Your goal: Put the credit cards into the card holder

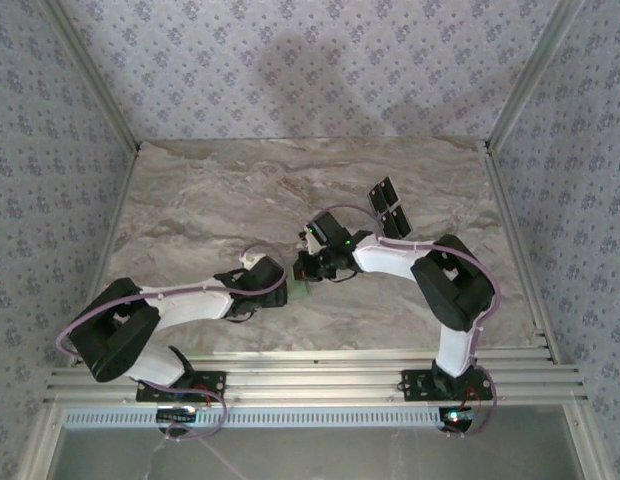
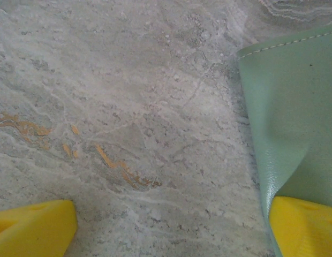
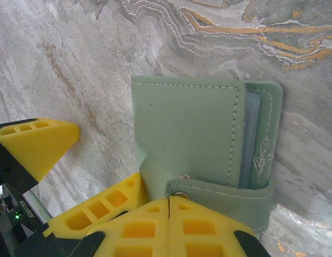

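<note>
Two pincers come together at one spot on the marble counter (image 1: 210, 200), a little toward six o'clock from its middle in the top view. Furthest left, the left pincer (image 2: 166, 235) is spread wide and grips nothing. In its wrist view one yellow fingertip (image 2: 35, 227) sits at seven o'clock over bare stone. The other, at five o'clock, touches the edge of the card holder (image 2: 294, 107), where the sage-green skin puckers.

The card holder lies flat between the two pincers. In the right wrist view its snap strap wraps over the near edge, and a paler pocket shows along its three o'clock side.

The right pincer (image 3: 169, 214) is closed, its fingertips pressed together at six o'clock of the card holder, right against the strap. I cannot tell whether they nip the strap.

Further right in the top view, at about two o'clock from the card holder, the credit cards (image 1: 390, 207) lie on the counter. Four black ones show, two by two, apart from both pincers.
</note>
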`<action>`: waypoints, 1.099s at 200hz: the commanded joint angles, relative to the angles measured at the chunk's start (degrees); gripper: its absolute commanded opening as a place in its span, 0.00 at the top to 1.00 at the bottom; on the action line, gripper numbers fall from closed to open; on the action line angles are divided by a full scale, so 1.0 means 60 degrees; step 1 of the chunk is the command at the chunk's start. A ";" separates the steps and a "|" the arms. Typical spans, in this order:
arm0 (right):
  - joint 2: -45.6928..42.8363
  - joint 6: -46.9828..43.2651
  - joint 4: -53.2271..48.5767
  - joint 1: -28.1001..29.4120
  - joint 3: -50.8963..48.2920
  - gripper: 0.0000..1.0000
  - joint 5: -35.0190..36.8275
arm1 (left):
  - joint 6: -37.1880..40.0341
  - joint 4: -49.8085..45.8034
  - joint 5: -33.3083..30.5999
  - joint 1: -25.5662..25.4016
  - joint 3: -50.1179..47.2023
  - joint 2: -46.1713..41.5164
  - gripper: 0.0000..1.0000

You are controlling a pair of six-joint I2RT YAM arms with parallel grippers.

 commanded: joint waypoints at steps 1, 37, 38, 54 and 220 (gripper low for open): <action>0.0192 0.0162 -0.0176 0.0070 0.0206 1.00 -0.0225 | 0.0123 0.1033 0.1248 0.0137 -0.0350 0.0913 0.05; 0.0412 0.0203 -0.0140 0.0113 0.0370 1.00 -0.0226 | 0.0127 0.1046 0.1229 0.0134 -0.0383 0.0875 0.05; 0.0422 0.0203 -0.0137 0.0113 0.0373 1.00 -0.0211 | 0.0123 0.1046 0.1231 0.0137 -0.0382 0.0874 0.05; 0.0537 0.0203 -0.0141 0.0113 0.0433 1.00 -0.0224 | 0.0123 0.1060 0.1234 0.0139 -0.0383 0.0878 0.05; 0.1084 0.0320 -0.0362 0.0028 -0.0093 1.00 -0.0040 | 0.0120 0.1147 0.1263 0.0126 -0.0424 0.0879 0.05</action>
